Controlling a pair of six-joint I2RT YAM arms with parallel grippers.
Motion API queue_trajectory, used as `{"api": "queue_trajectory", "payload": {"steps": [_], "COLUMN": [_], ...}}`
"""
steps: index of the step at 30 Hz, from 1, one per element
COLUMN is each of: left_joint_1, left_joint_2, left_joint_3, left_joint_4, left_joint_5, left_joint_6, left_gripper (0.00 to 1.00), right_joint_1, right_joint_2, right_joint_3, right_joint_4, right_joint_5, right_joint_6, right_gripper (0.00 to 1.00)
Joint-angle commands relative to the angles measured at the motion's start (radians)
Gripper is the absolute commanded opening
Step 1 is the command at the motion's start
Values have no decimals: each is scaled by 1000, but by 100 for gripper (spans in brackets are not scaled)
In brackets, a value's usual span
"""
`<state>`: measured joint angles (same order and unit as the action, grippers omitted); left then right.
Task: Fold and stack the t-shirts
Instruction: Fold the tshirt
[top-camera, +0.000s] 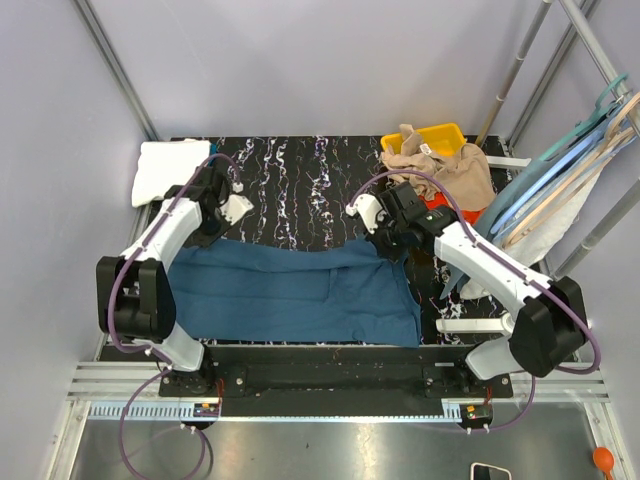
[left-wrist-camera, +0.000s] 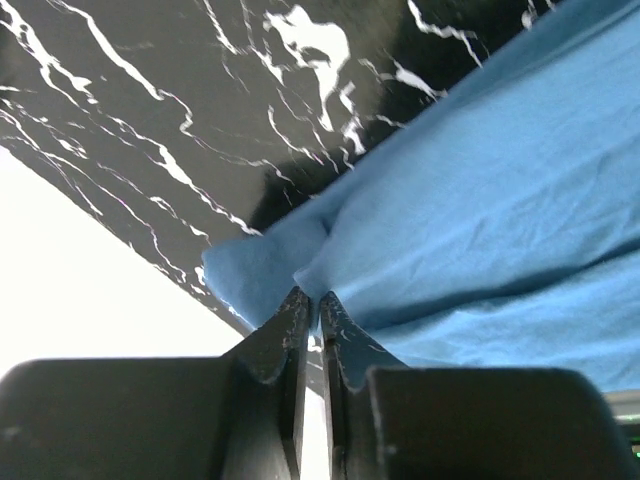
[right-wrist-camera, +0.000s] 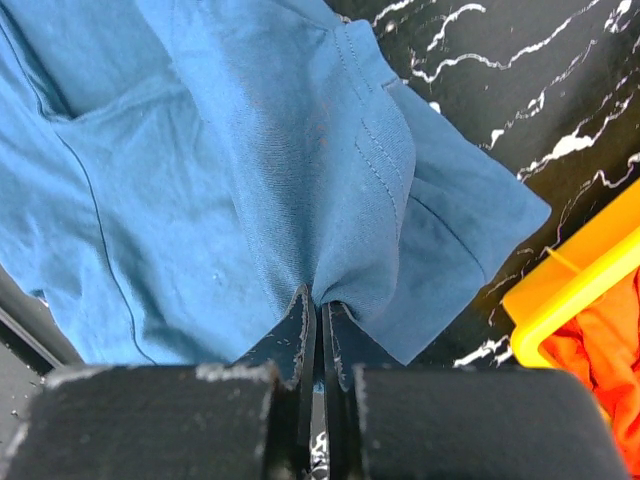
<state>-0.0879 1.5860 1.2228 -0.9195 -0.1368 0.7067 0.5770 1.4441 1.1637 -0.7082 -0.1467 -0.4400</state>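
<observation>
White cloth first: a white tee (top-camera: 168, 168) lies at the far left corner of the table (top-camera: 300, 170), in a compact shape that we judge to be folded, so one garment looks done.

Beside it, the left gripper (left-wrist-camera: 310, 300) sits low at the left far corner of the blue tee (top-camera: 300, 295). Its jaws stand almost together with a thin slit between them. The corner of the cloth lies right at the tips, and we cannot tell whether any of it is caught.

The blue tee stretches as a wide band along the near half of the table, from the left edge to past the middle. We judge it to be part-way through folding: its far edge is held up off the table and it is far from a compact stack piece.

At its right far corner, the right gripper (right-wrist-camera: 320, 305) is pressed together on a gathered pleat of the blue cloth.

Further right, a tan tee (top-camera: 450, 165) and a red tee (top-camera: 455, 207) lie crumpled at the far right corner, in and over a yellow bin (top-camera: 440, 132). Both are unfolded. Hangers (top-camera: 560, 180) lean beyond the right edge.
</observation>
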Motion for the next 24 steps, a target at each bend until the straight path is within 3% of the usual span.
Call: {"api": "queue_trajectory", "payload": {"steps": [1, 10, 19, 24], "left_joint_1": [-10, -36, -70, -78], "left_joint_2": [-66, -86, -77, -75], "left_joint_3": [-31, -103, -155, -174], "left_joint_4": [-16, -22, -38, -62], "left_joint_5": [-66, -103, -110, -130], "left_joint_6": [-7, 5, 0, -7], "left_gripper": [14, 19, 37, 40], "right_joint_1": [11, 12, 43, 55], "right_joint_2": [-73, -77, -51, -42], "right_joint_3": [-33, -73, -110, -130], "right_joint_4": [-17, -63, -62, -63], "right_joint_5": [18, -47, -68, -67], "right_joint_6": [-23, -9, -9, -19], "right_gripper": [0, 0, 0, 0]}}
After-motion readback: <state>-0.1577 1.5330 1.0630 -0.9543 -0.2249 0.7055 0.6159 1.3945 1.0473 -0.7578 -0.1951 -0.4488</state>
